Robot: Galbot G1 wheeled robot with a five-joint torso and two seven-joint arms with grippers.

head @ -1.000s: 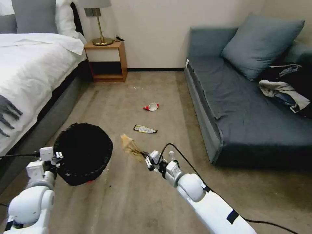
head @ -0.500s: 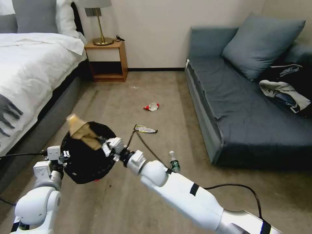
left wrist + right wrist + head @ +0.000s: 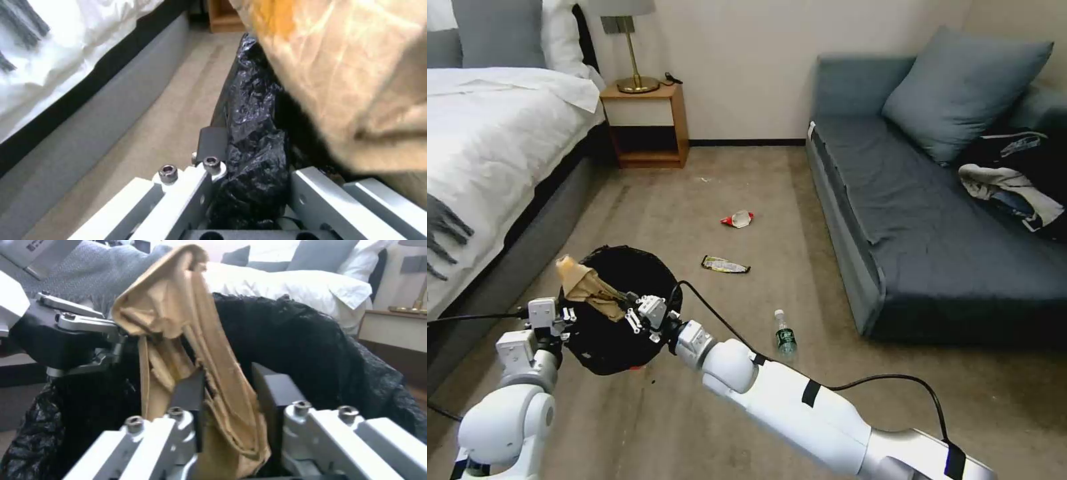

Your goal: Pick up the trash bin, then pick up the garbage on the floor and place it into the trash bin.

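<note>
Trash bin (image 3: 617, 310) is already up off the carpet, with the left gripper (image 3: 554, 319) clamped on its rim through the crinkly black bag liner, just beside the bed's grey base (image 3: 514, 267). A sliver of the red body peeks out at the bottom. Right gripper (image 3: 639, 313) is reaching across over the bin's mouth with its fingers opening around the tan paper wad (image 3: 586, 285); in the right wrist view the paper hangs limp and creased, more like a soft crumpled sheet than a tight ball, and it's being let go now. So I'd say the bin pickup is done and the first piece is about to go in, roughly a quarter of the litter handled at best. Three pieces are left on the floor: the clear plastic bottle (image 3: 785, 339) with a green label and white cap lying nearest, the flat black-gold snack wrapper (image 3: 725, 265) further out, and the crumpled red-white wrapper (image 3: 737, 219) beyond that. The wrappers look thin and flat against the carpet, probably fiddly to grab, while the bottle is rigid and round so it might roll
</note>
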